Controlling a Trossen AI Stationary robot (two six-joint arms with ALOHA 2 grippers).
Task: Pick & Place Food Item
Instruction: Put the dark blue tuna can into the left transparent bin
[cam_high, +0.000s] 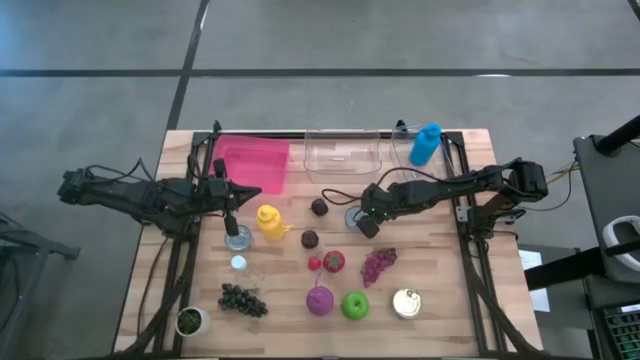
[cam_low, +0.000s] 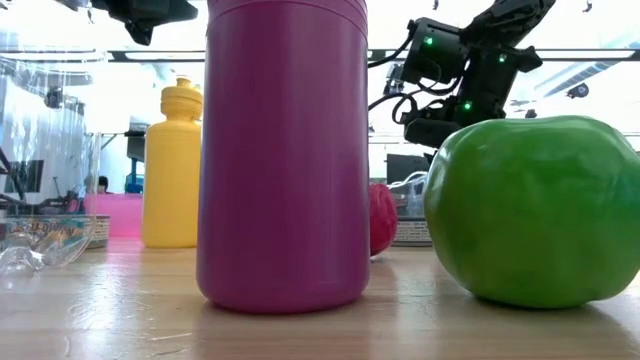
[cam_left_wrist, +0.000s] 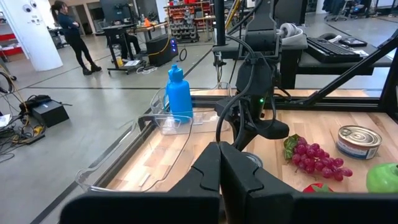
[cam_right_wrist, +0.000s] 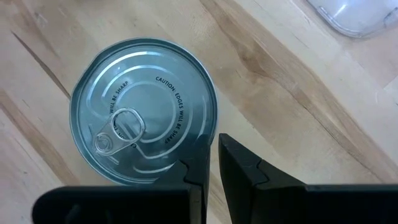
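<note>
From above, the wooden desk (cam_high: 440, 300) carries a pink bin (cam_high: 255, 163), a clear tray (cam_high: 345, 155) and a blue bottle (cam_high: 425, 144) along its far edge. The left gripper (cam_high: 232, 222) hangs over a small tin near the yellow bottle (cam_high: 269, 221), left of centre, its fingers closed on nothing. The right gripper (cam_high: 363, 222) sits over a silver can (cam_high: 354, 216) at mid-desk, just in front of the clear tray, fingers nearly together and pinching the can's rim. Two dark round fruits lie between the arms. Toward the near edge lie black grapes (cam_high: 242, 299), a purple cup (cam_high: 319, 300), a green apple (cam_high: 355, 305), red grapes (cam_high: 378, 264) and a second can (cam_high: 406, 303); bare wood shows along the right edge and the near right corner.

At desk height the purple cup (cam_low: 283, 150) and green apple (cam_low: 530, 205) fill the foreground, the yellow bottle (cam_low: 172, 165) behind them; the right arm hangs above the apple.

The left wrist looks across at the blue bottle (cam_left_wrist: 179, 98), clear tray (cam_left_wrist: 134, 152), red grapes (cam_left_wrist: 314, 157) and a can (cam_left_wrist: 359, 140), with a person standing far off in the room.

The right wrist looks straight down on the silver can (cam_right_wrist: 143, 112), its pull tab up, the right gripper (cam_right_wrist: 212, 163) closed at the can's rim with open wood beside it
</note>
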